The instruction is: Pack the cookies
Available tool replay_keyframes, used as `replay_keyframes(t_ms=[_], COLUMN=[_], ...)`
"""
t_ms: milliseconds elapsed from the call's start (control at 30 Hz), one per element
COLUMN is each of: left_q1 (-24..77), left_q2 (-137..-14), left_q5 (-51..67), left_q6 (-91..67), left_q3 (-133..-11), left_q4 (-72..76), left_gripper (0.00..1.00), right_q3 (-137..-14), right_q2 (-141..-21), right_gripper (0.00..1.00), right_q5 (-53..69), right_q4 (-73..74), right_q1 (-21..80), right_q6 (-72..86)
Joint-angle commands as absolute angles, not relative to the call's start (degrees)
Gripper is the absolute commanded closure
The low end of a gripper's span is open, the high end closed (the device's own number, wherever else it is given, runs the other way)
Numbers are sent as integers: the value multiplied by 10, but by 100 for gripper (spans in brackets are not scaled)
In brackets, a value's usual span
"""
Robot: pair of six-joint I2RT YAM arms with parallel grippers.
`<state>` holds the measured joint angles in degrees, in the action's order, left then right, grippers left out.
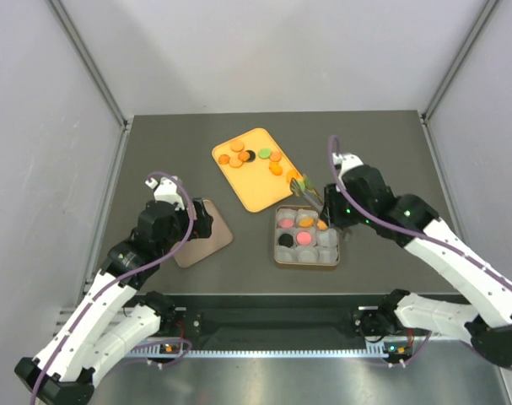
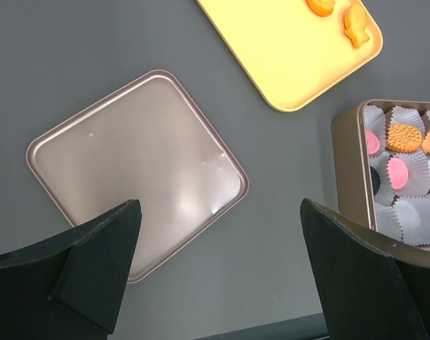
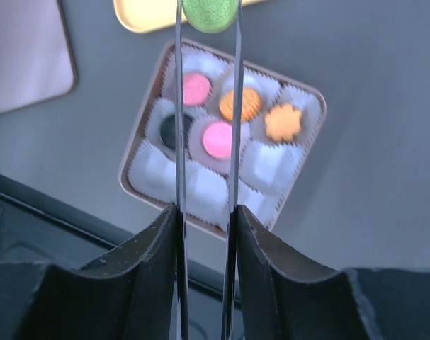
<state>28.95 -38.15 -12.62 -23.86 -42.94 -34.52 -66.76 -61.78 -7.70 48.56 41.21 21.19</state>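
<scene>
Right pincer point(image 3: 206, 214): clenched on a pair of long thin tweezers point(image 3: 179, 106), whose tips pinch a green cookie point(image 3: 211, 14) by its opposite edges. The cookie hangs above the far side of the square tin point(image 2: 346, 163), between the tin and the yellow tray point(image 1: 260, 190).

Left pincer point(image 2: 220, 205): released, jaws wide apart, grasping nothing. It hovers over the flat lid point(image 2: 137, 177), which lies on the tabletop left of the tin.

Tin contents: two pink, two orange and one black in white paper cups. The four cups on the near and right sides appear vacant. The remaining cookies point(image 1: 247, 156) lie loose on the tray, beyond the tin.

Handling assessment: the piece is judged light, thin and rigid, and probably brittle. An edge-to-edge pinch across the widest part is the sound hold, but it gives little bearing, so the disc may pivot or slip if jolted. It should be lowered flat into a vacant cup before release. The soft cup walls may fold if the tips drag on them.
</scene>
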Motion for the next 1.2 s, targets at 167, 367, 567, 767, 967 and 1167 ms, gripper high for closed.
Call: replay_keyframes(t_ms=[167,367,567,767,967,1167], left_q1=[291,292,292,292,292,292], left_q2=[-380,-381,-381,-383,-381,-381], left_q5=[-119,-120,-119,-118,-118,-119], left_q6=[-234,-234,-234,-234,-234,-234], left_q3=[-428,-428,-428,-428,-428,-428], left_q4=[-332,-332,-333,-332,-332,-332], left_gripper=[1,1,1,1,1,1], right_q3=[-568,-537,-517,-513,-503,-490], right_q2=[-472,-423,-402,-390,-386,-384], right_gripper=[66,66,66,66,66,65], right_q5=[-104,-98,-80,-69,-58,-52], right_q4=[565,611,627,644,653,653], right_q1=[413,413,413,412,413,412], right_q6=[271,296,310,315,316,316])
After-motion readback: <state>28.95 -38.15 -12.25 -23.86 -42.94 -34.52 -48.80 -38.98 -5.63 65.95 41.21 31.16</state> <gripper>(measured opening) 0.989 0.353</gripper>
